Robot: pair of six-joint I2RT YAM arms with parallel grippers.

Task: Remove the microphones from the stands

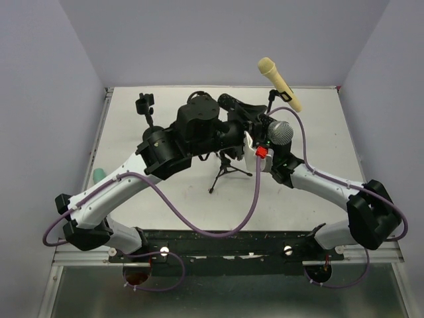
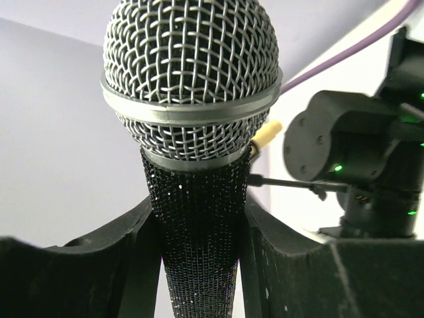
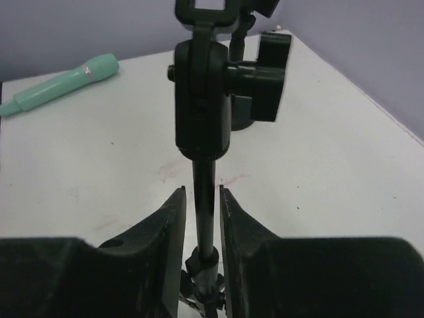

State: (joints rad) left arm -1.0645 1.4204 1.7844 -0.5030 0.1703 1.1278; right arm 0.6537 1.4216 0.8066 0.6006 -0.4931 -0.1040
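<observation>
Microphone (image 2: 192, 86), silver mesh head up, is clamped by its black glittered handle between the left gripper (image 2: 199, 232) fingers, just right of centre in the overhead view.
At that view's left edge a green microphone (image 1: 98, 174) lies on the table (image 1: 165, 205). At centre the stand (image 1: 225, 173) rests on tripod legs. The right gripper (image 3: 202, 212) is narrowed around its thin pole, though actual contact cannot be told. At upper right a yellow microphone (image 1: 279, 83) tilts.

Pale lavender walls (image 1: 199, 40) enclose a white table (image 1: 285, 207) on three sides
</observation>
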